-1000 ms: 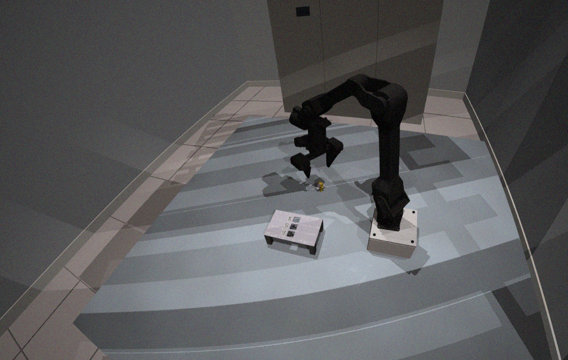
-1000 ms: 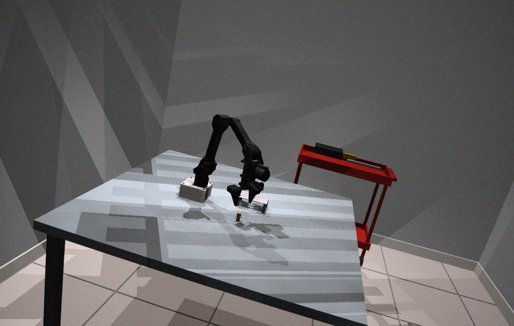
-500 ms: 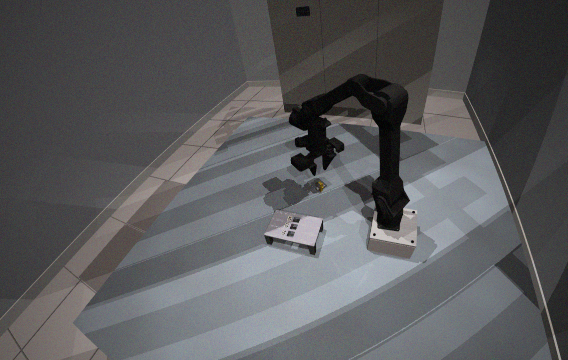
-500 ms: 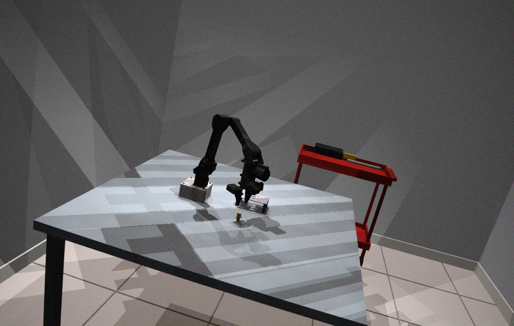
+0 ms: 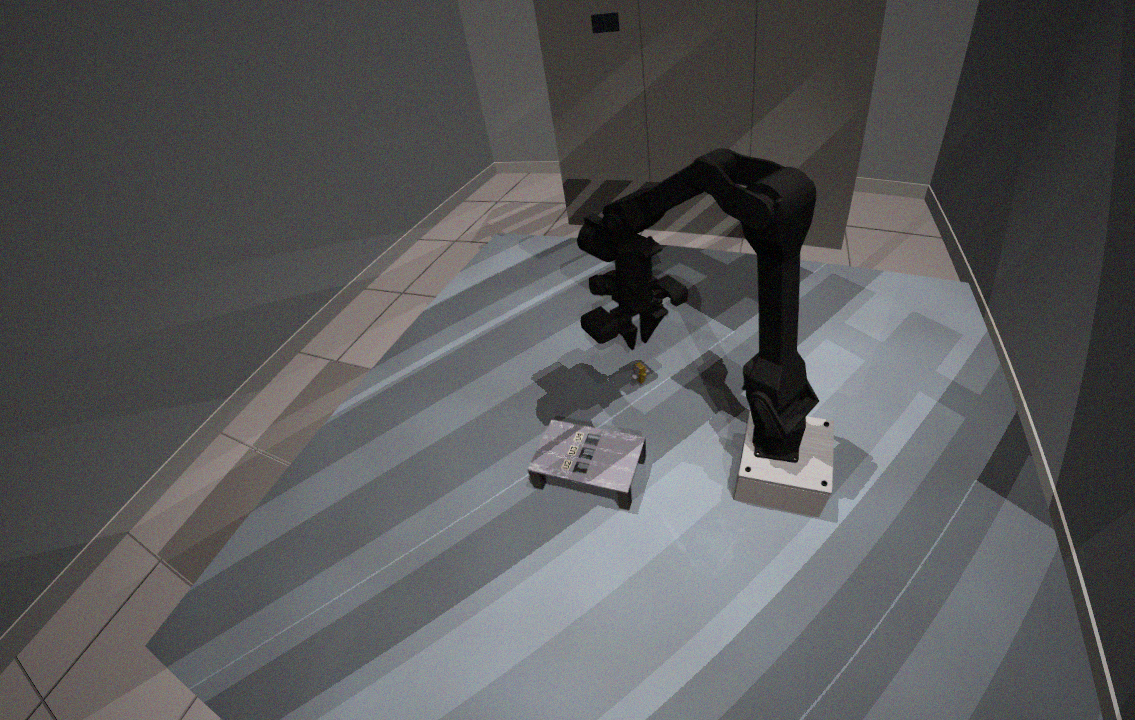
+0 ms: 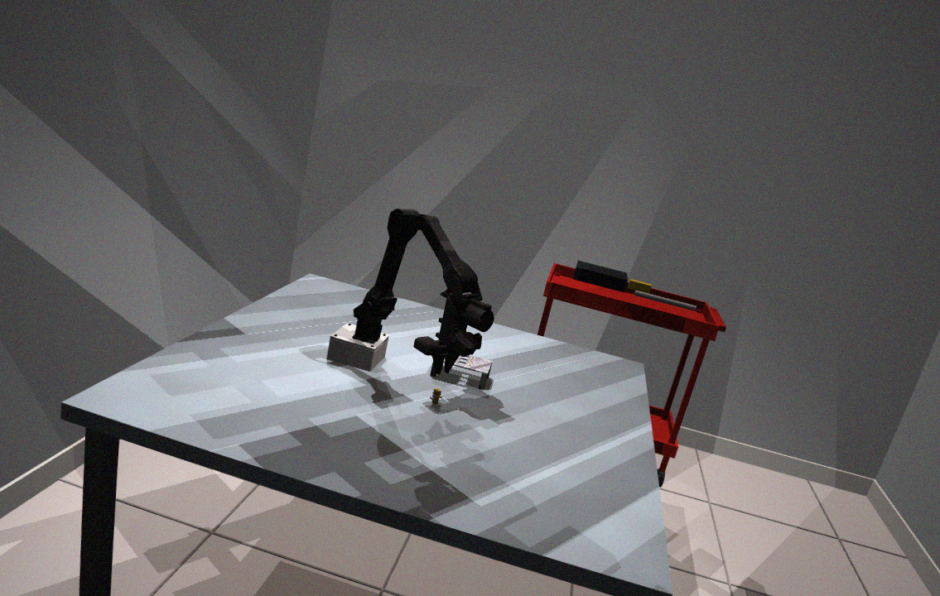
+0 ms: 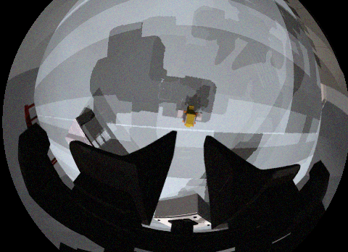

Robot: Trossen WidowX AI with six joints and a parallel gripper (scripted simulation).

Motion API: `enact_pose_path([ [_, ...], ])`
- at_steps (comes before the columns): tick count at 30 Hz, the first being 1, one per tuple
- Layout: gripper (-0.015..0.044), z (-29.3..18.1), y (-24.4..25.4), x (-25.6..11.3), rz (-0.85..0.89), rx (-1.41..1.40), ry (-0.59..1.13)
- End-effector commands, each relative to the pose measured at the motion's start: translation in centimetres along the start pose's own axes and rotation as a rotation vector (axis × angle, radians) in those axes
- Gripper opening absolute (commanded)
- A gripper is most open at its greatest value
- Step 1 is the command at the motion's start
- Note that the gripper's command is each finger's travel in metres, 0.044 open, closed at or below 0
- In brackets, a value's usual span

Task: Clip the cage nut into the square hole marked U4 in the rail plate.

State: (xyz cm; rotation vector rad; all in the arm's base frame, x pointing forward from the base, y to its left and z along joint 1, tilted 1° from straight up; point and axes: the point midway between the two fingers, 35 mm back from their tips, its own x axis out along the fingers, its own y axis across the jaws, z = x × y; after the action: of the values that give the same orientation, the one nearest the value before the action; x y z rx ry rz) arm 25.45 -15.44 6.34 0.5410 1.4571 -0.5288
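The small yellow cage nut (image 5: 640, 371) (image 6: 436, 397) (image 7: 190, 119) stands on the table, with pale wings out to both sides. My gripper (image 5: 638, 343) (image 6: 441, 372) (image 7: 191, 138) points down above it, partly open, with a narrow gap and nothing between the fingertips. In the wrist view the nut lies just beyond that gap. The rail plate (image 5: 616, 456) (image 6: 474, 363) (image 7: 77, 132) stands on short legs, away from the gripper. Its three square holes form a row beside printed labels in the top view. The labels are too small to read surely; no nut is visible in the holes.
The arm's pale base block (image 5: 781, 501) (image 6: 354, 349) (image 7: 177, 206) stands on the table, to the right of the rail plate in the top view. A red cart (image 6: 629, 300) with a dark box and a yellow item stands beyond the table. Striped light and arm shadows cross the table.
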Motion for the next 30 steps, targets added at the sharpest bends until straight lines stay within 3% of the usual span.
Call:
enact_pose_path([
  [1, 0.012, 0.0, -0.1, 2.1, -0.005, 0.005, 0.004],
  [30, 0.012, -0.1, -0.1, 5.5, -0.005, 0.005, 0.005],
])
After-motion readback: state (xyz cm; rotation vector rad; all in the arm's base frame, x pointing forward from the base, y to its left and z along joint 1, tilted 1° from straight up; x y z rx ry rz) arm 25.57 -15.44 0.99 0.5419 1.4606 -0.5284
